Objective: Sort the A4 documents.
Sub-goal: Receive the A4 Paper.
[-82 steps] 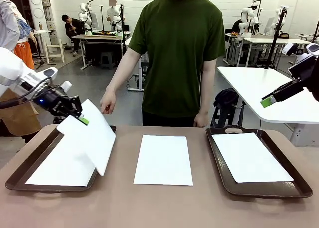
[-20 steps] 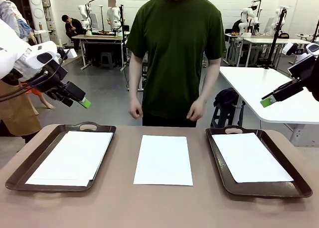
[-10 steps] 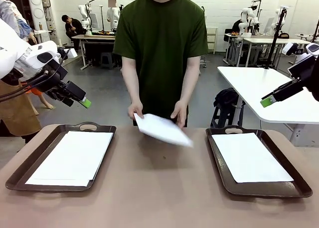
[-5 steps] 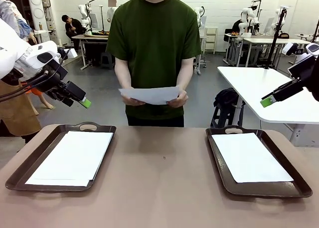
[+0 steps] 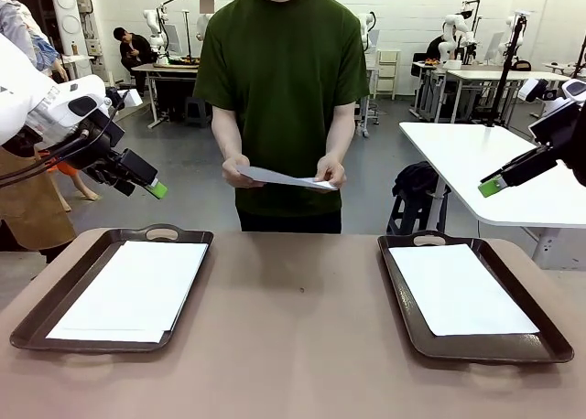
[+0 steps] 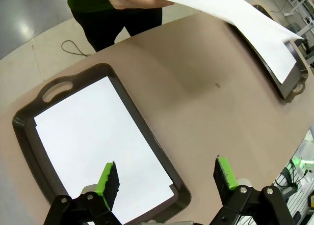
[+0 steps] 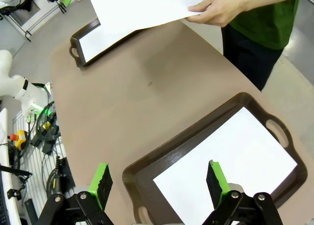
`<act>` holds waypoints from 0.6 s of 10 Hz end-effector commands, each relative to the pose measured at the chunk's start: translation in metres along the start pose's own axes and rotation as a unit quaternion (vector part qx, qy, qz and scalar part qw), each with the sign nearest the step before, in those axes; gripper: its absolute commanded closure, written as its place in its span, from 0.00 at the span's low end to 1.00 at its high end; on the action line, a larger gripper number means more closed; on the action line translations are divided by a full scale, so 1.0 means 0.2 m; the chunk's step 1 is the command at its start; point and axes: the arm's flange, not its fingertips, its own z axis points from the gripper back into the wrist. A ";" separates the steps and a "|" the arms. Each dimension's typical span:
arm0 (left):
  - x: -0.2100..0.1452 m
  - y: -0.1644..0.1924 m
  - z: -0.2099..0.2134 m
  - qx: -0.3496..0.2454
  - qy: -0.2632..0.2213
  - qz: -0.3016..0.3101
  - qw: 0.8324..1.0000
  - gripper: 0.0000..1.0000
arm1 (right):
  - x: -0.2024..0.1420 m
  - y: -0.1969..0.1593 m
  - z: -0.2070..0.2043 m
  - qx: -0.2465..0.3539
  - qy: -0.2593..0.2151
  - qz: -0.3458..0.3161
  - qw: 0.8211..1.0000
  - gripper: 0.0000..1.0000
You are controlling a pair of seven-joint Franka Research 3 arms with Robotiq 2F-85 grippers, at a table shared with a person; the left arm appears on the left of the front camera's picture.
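White sheet (image 5: 279, 177), long axis running 9 to 3 o'clock, gripped by both the person's hands (image 5: 330, 172); both grippers (image 6: 167, 178) (image 7: 157, 178) spread wide.

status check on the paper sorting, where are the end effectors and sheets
Left end effector open, raised above left tray. Right end effector open, raised far right. Sheets in both trays; person's hands hold one sheet above table. Nothing in the way.
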 end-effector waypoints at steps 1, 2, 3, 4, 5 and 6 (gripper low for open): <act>0.00 0.00 0.01 0.003 -0.001 -0.006 1.000 0.00 | 0.00 0.00 -0.01 0.001 0.001 0.001 1.000 0.00; 0.00 0.00 0.01 0.003 -0.001 -0.006 1.000 0.00 | 0.00 0.00 -0.01 0.001 0.001 0.001 1.000 0.00; 0.00 0.00 0.01 0.003 -0.001 -0.006 1.000 0.00 | 0.00 0.00 -0.01 0.001 0.001 0.001 1.000 0.00; 0.00 0.00 0.01 0.003 -0.001 -0.006 1.000 0.00 | 0.00 0.00 -0.01 0.001 0.001 0.001 1.000 0.00; 0.00 0.00 0.01 0.003 -0.001 -0.006 1.000 0.00 | 0.00 0.00 -0.01 0.001 0.001 0.001 1.000 0.00; 0.00 0.00 0.01 0.003 -0.001 -0.006 1.000 0.00 | 0.00 0.00 -0.01 0.001 0.001 0.001 1.000 0.00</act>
